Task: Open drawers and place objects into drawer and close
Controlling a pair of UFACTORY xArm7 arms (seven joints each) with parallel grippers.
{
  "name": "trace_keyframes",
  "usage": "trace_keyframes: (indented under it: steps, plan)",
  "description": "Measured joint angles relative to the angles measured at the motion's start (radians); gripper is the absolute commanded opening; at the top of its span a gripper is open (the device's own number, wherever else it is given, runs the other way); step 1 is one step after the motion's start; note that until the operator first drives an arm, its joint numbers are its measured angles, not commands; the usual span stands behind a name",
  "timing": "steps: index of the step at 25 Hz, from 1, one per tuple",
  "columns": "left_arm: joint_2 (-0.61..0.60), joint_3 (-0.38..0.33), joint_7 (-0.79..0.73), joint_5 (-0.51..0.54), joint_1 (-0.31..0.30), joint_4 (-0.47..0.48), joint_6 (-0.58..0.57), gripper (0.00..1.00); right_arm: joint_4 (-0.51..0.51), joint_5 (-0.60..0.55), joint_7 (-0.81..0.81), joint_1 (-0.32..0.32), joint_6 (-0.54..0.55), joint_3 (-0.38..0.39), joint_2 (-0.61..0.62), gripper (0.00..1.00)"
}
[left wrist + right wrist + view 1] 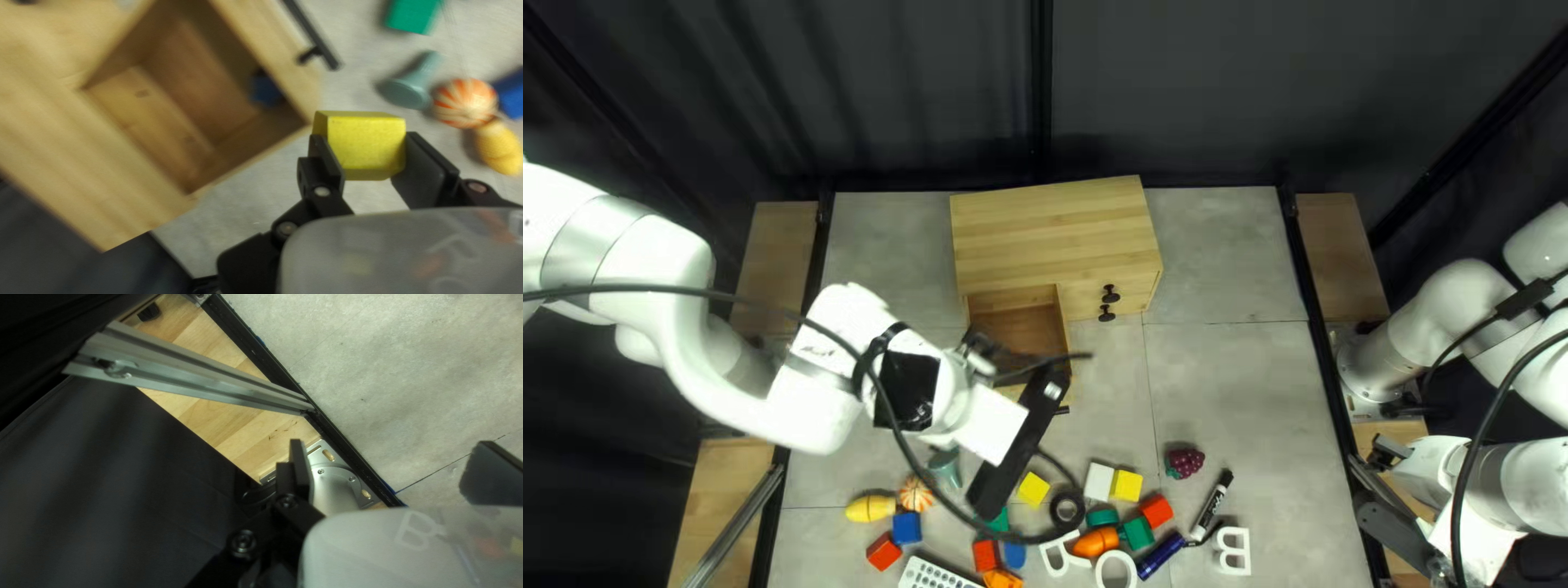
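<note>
"Where's the yellow block (370,144)?"

"Pinched from both sides in the left end effector (982,346). The left wrist view shows it just beside a corner of the open drawer (261,49); in the top left view the arm hides it. How high it is, I can't tell."

"Anything inside the drawer?"

"Something blue (266,90), blurred and shadowed by the wall. I can't make out its shape."

"And the handle?"

"The black handle (318,46) runs out of the left wrist view, and from above the arm covers most of it."

"How's the right end effector (1388,452)?"

"Fingers (299,468) wide apart, nothing held, a metal bar (190,375) ahead of it."

"What about the near part of the tabletop (1220,414)?"

"The white keypad (937,575) and white ring (1116,553) are cut off by the view's bottom edge."
</note>
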Motion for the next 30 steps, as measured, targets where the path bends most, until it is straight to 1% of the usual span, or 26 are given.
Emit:
trace_keyframes:
  steps: [2,6,9,12,14,19,23,27,30]
  plan:
    - [0.001,0.013,-0.055,0.047,0.021,-0.039,-0.062,1.0,0.0,0.0,0.0,0.0,0.0,0.0,0.0,1.0]
    - [0.016,0.031,-0.162,0.112,0.053,-0.099,-0.166,1.0,0.0,0.0,0.0,0.0,0.0,0.0,0.0,1.0]
    - [0.001,0.034,-0.202,0.108,0.055,-0.152,-0.214,1.0,0.0,0.0,0.0,0.0,0.0,0.0,0.0,1.0]
    - [-0.035,0.023,-0.213,0.061,0.031,-0.188,-0.221,1.0,0.0,0.0,0.0,0.0,0.0,0.0,0.0,1.0]
    - [-0.045,0.002,-0.2,0.022,-0.002,-0.185,-0.192,1.0,0.0,0.0,0.0,0.0,0.0,0.0,0.0,1.0]
    - [0.002,-0.06,-0.098,-0.078,-0.093,-0.088,-0.079,1.0,0.0,0.0,0.0,0.0,0.0,0.0,0.0,1.0]
    - [0.035,-0.086,-0.006,-0.186,-0.144,-0.034,-0.03,1.0,0.0,0.0,0.0,0.0,0.0,0.0,0.0,1.0]
    - [0.067,-0.106,0.085,-0.301,-0.18,-0.024,-0.032,1.0,0.0,0.0,0.0,0.0,0.0,0.0,0.0,1.0]
    - [0.082,-0.123,0.148,-0.361,-0.203,-0.059,-0.07,1.0,0.0,0.0,0.0,0.0,0.0,0.0,0.0,1.0]
